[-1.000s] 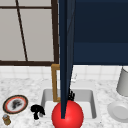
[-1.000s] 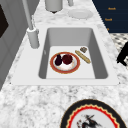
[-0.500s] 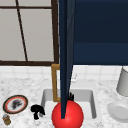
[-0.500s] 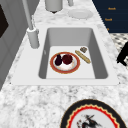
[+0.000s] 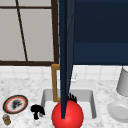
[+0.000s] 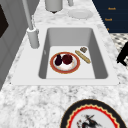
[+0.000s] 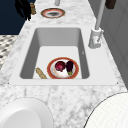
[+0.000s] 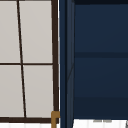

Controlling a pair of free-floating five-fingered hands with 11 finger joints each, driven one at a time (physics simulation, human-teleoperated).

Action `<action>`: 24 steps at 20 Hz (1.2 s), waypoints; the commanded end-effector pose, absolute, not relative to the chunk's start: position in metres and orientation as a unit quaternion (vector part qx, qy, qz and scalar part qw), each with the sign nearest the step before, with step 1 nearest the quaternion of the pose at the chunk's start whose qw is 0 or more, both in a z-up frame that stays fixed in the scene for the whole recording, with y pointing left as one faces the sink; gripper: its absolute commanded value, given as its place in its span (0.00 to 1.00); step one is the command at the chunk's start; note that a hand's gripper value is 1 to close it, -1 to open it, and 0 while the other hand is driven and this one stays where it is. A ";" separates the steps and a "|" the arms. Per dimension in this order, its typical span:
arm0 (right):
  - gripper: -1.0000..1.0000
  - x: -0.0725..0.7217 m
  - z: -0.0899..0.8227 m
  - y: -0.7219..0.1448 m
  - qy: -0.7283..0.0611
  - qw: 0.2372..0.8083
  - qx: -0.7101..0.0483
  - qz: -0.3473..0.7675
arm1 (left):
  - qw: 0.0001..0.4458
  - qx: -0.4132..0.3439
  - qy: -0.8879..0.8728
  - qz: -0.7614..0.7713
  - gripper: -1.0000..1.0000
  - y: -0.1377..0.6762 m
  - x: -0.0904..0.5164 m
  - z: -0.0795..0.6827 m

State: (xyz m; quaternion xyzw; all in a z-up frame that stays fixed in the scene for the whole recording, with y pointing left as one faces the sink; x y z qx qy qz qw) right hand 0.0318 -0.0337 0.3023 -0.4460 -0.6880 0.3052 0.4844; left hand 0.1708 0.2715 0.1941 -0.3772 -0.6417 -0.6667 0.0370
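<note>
The left hand [image 5: 37, 110] hovers at the sink's [image 5: 46, 96] 9 o'clock rim, fingers loosely curled, holding nothing.

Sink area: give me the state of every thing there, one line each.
Left hand: fingers curled, holding nothing, at the sink's front left edge.
Right hand: fingers straight, above the sink.
Red-rimmed plate: flat in the sink, holding two dark pieces of food.
Breadstick: lying beside the plate.
Cabinet door: open.
</note>
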 end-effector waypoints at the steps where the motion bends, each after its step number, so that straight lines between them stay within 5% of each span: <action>1: 0.00 0.032 0.301 -0.047 -0.654 0.480 -0.455 0.366 | 0.037 -0.377 -0.642 -0.667 0.50 0.272 0.171 0.194; 13: 0.00 0.027 0.275 -0.085 -0.617 0.528 -0.394 0.432 | 0.037 -0.377 -0.642 -0.667 0.50 0.272 0.171 0.194; 24: 0.00 0.024 0.277 -0.111 -0.575 0.493 -0.393 0.522 | 0.037 -0.377 -0.642 -0.667 0.50 0.272 0.171 0.194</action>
